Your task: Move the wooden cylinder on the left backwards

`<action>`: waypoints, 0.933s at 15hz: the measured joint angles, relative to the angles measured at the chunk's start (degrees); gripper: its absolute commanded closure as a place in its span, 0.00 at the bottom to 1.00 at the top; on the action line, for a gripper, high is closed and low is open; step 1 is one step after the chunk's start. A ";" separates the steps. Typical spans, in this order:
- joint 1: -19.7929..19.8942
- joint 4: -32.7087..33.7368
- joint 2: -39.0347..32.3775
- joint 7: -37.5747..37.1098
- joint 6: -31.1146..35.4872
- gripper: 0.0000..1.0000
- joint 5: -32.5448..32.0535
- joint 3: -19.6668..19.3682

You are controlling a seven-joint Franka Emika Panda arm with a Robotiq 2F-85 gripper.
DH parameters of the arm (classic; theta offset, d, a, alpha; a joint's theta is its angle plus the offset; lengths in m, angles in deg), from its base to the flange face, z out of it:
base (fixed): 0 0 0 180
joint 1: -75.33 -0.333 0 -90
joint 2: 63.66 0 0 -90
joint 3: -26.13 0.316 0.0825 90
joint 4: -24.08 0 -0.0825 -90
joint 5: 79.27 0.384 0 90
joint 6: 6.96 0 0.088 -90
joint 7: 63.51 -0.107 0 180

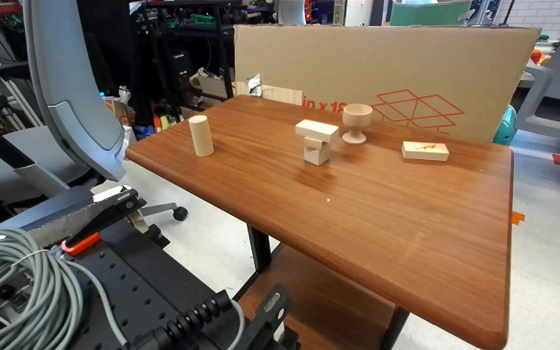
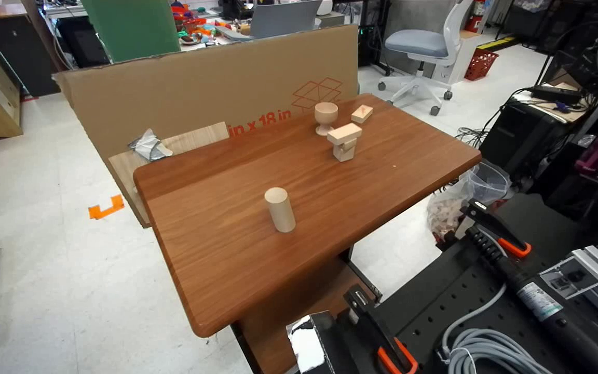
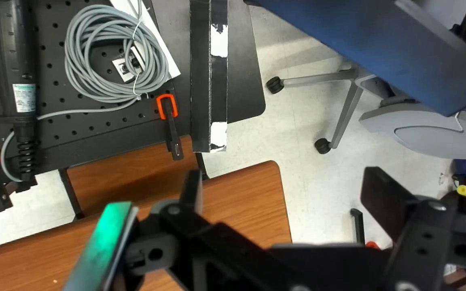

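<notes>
The wooden cylinder (image 1: 201, 137) is plain, pale and upright. It stands on the brown table (image 1: 406, 218), near the table's left end in an exterior view. It also shows in an exterior view (image 2: 281, 212), near the front edge of the table. My gripper (image 3: 284, 184) shows only in the wrist view. Its two black fingers are wide apart, with nothing between them but table corner and floor beyond. The cylinder is out of view in the wrist view. The gripper is apart from the cylinder and does not appear in the exterior views.
A stack of small wooden blocks (image 1: 317, 136), a wooden goblet (image 1: 356, 124) and a flat wooden block (image 1: 425, 151) stand on the table. A cardboard sheet (image 1: 309, 58) rises behind it. A black perforated cart (image 2: 434, 311) with coiled cable and a grey chair (image 1: 66, 97) stand nearby.
</notes>
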 measured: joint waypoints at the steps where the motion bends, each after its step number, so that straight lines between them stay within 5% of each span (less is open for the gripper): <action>1: 0.15 0.00 -0.01 0.00 0.16 0.00 0.00 0.19; 8: 2.69 1.35 -5.08 -0.64 6.04 0.00 0.00 0.46; 14: 3.92 5.48 -18.40 -0.80 16.73 0.00 -2.66 1.17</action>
